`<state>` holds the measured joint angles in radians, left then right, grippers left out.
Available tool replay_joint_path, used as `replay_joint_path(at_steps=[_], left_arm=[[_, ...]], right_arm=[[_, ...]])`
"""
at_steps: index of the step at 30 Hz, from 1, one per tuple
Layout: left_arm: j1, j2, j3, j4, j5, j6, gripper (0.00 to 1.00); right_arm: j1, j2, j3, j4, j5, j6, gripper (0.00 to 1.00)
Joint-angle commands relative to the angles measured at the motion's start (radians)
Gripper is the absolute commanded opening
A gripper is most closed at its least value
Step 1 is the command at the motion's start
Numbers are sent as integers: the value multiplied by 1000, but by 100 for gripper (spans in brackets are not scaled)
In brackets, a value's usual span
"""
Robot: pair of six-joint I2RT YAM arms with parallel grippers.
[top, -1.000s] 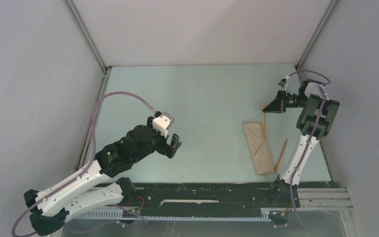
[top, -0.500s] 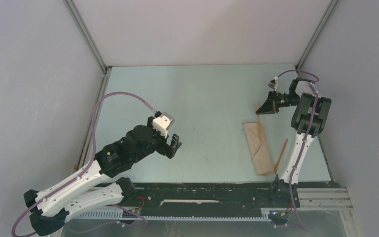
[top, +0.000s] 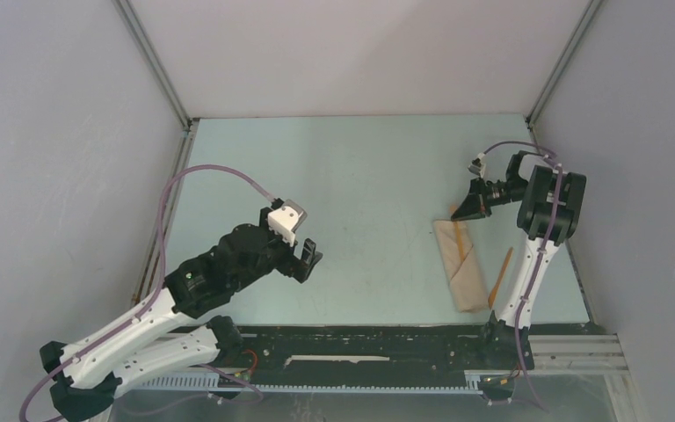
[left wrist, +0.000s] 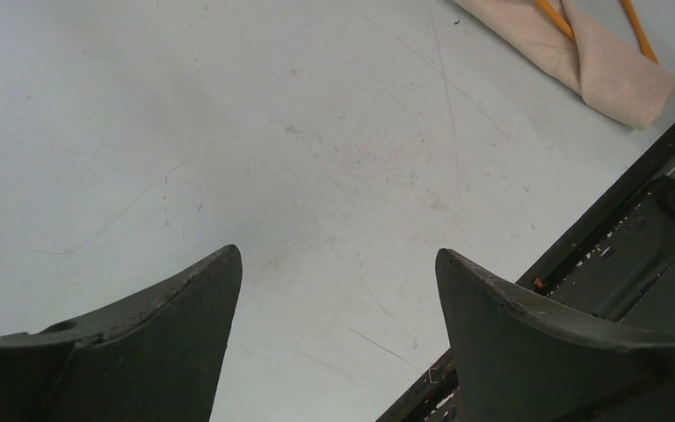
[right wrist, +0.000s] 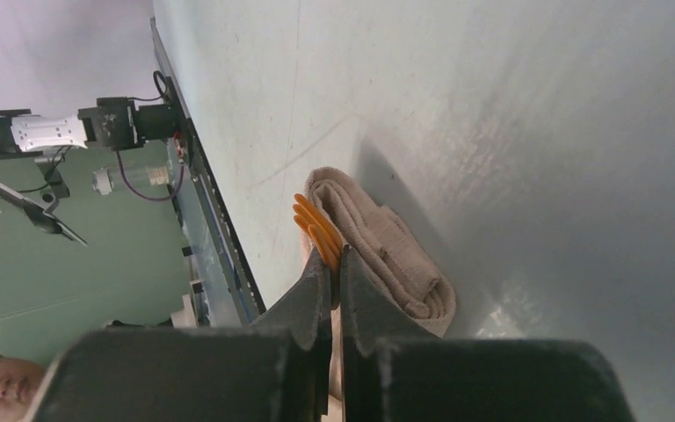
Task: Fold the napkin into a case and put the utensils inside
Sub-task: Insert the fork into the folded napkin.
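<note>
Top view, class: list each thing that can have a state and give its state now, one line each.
case: folded, flat on the table.
held stick: gripped at its far end, lower end at the case's pocket edge.
loose stick: lying on the table right of the case, untouched.
left gripper: open, empty.
right gripper: shut on held stick.

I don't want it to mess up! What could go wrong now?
The right gripper is pinching a stick at the far end of the case; pushing might bunch it up, as the left gripper hangs open far away, holding nothing. The other stick lies loose beside the case and might get knocked.
</note>
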<state>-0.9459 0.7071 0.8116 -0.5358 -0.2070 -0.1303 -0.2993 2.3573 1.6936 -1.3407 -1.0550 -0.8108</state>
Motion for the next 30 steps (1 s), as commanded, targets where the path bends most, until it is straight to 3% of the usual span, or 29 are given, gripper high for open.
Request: replay_joint_path(at_steps=[1,14,20,30], left_arm=[[0,-23,-2,17,-2,12,89],[-7,-46,-3,19,1,10,89],[-8,-48,-5,19,1,12,89],[-8,-37,-3,20,1,11,89]], right_arm=[[3,-107,-40,18,-12,-45,0],[19,-183,-184,82,24,-38,1],[7,-194,-164,136,29,38,3],[-2,-232,-158,141,-6,33,1]])
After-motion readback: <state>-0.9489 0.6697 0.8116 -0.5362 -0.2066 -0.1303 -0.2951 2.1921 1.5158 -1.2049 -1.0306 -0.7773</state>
